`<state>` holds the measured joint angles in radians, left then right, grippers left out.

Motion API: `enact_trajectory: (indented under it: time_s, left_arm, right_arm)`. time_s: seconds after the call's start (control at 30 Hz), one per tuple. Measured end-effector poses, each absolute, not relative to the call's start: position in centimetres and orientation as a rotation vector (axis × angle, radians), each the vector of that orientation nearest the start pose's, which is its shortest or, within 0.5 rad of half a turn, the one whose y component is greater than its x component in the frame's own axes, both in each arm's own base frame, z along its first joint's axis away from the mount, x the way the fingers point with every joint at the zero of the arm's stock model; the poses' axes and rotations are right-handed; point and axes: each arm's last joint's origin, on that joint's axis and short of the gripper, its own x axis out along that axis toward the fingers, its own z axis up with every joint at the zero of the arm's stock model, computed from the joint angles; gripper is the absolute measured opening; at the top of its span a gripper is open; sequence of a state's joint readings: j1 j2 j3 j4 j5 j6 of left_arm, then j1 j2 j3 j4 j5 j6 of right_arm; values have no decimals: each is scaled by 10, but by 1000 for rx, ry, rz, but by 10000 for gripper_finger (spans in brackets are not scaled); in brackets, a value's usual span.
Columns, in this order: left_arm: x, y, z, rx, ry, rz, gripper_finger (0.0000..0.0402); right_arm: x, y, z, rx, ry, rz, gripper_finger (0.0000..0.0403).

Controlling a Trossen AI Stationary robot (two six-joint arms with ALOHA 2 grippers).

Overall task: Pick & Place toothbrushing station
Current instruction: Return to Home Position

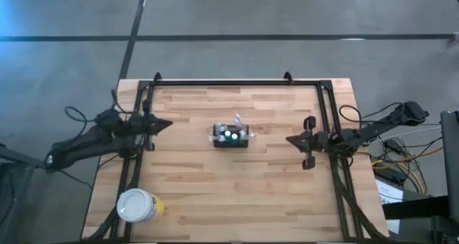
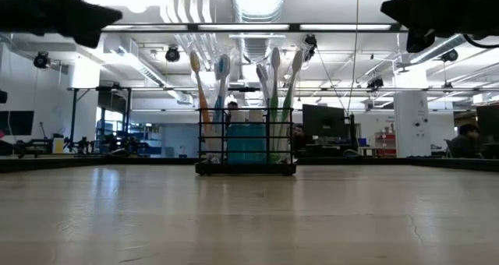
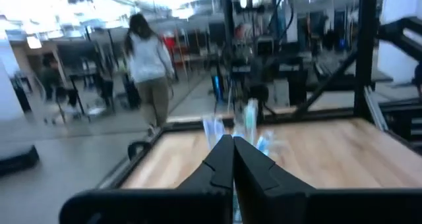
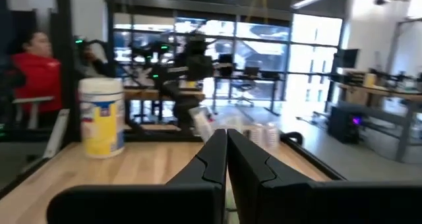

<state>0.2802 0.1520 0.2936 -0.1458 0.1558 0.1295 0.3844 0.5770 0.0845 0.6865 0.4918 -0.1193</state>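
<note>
We see our left gripper (image 1: 169,123) and right gripper (image 1: 289,139) both pinched closed and empty, raised above the bench (image 1: 237,201) near its left and right edges. The toothbrushing station (image 1: 229,137) stands mid-bench, long axis left-to-right, toothbrushes (image 2: 221,101) upright.

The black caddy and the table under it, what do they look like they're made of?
The caddy: likely thin metal wire, black-coated; its open grid shows the toothbrushes through it. The table: light wood in glued strips with staggered joints, smooth and faintly glossy by its sheen in the low view.
</note>
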Motion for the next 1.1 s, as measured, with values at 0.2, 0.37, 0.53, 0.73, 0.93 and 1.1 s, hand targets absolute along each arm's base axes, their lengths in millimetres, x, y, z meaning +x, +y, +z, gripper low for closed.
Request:
enact_trajectory:
  time_s: [0.2,0.37,0.53,0.73,0.93,1.1]
  left_arm:
    - [82,20,207,117,-37,147,4]
    - [87,19,196,94,14,95,7]
    - [83,18,201,123,-1,88,3]
    - [80,17,214,157,-60,96,5]
    - [86,20,200,169,-50,133,3]
    - [93,22,175,160,-48,120,3]
  right_arm:
    - [127,26,212,-23,-215,-195,8]
    - [115,17,224,-23,-157,-193,8]
    - [89,6,234,14,-105,-220,8]
    - [76,3,230,20,-135,-207,8]
    - [89,5,208,28,-78,-196,8]
    - [93,4,189,53,-94,-192,8]
